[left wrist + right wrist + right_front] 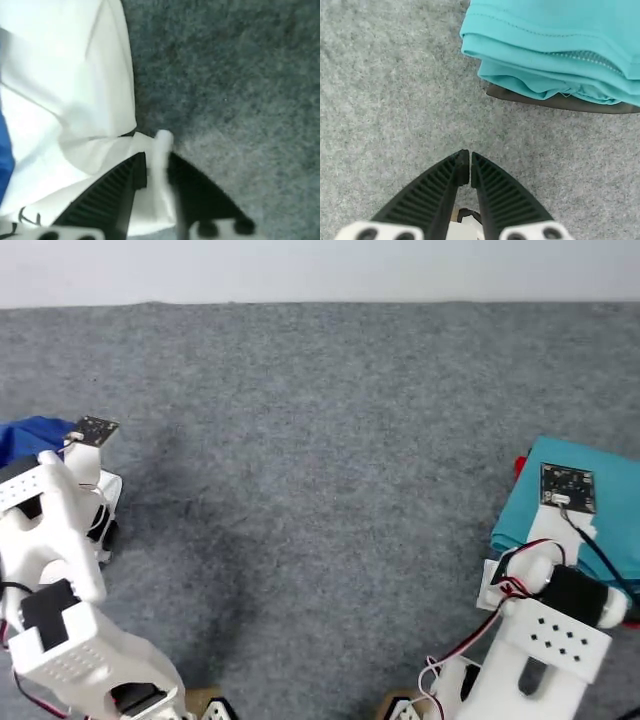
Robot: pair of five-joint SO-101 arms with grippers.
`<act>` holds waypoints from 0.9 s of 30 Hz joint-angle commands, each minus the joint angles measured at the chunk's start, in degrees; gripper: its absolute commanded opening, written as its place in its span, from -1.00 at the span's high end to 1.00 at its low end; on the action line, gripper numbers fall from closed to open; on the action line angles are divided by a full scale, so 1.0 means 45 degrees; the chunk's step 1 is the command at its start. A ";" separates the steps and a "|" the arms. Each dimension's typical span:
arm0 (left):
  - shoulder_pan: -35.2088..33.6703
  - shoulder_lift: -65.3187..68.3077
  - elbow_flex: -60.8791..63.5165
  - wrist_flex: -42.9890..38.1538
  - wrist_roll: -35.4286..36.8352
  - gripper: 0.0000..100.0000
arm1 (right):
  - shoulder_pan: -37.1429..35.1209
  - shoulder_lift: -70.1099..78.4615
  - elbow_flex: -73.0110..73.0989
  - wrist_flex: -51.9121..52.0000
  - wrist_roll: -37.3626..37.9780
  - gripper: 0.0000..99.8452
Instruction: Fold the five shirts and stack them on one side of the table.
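Left gripper (155, 150): my jaws are clamped on a fold of the white shirt (65, 100), probably to drag it out for folding.
Right gripper (470, 157): pressed closed, empty, low over the table (380, 100).
Stack: the folded teal shirt (560, 50) lies just beyond, atop a dark shirt (545, 100).
Blue shirt (35, 432): beside the white one, unfolded.

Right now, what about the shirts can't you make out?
High view: teal stack runs off the right edge, right arm covers part; shirts uncountable.
High view: blue shirt cut by the left edge, partly behind the left arm.
Left wrist view: white shirt too close, outline cut off.
Right wrist view: dark layer under the teal stack shows just an edge.
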 commanded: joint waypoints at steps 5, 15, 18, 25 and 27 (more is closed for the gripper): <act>0.1016 -0.2383 -0.1221 0.1133 0.0918 0.97 | -0.0049 -0.1182 0.0254 -0.0244 0.0195 0.98; 0.4571 -0.5490 -0.4484 0.1895 0.4298 0.97 | -0.0088 -0.2745 0.0957 -0.0576 0.0215 0.98; 0.5841 -0.5548 -0.5499 0.1836 0.4962 0.97 | -0.0088 -0.2745 0.0957 -0.0576 0.0215 0.98; 0.9299 -0.5529 -0.8020 0.1211 0.5802 0.97 | -0.0088 -0.2745 0.0957 -0.0576 0.0215 0.98; 1.0315 -0.5529 -0.8586 0.0938 0.5802 0.97 | -0.0088 -0.2745 0.0957 -0.0576 0.0215 0.98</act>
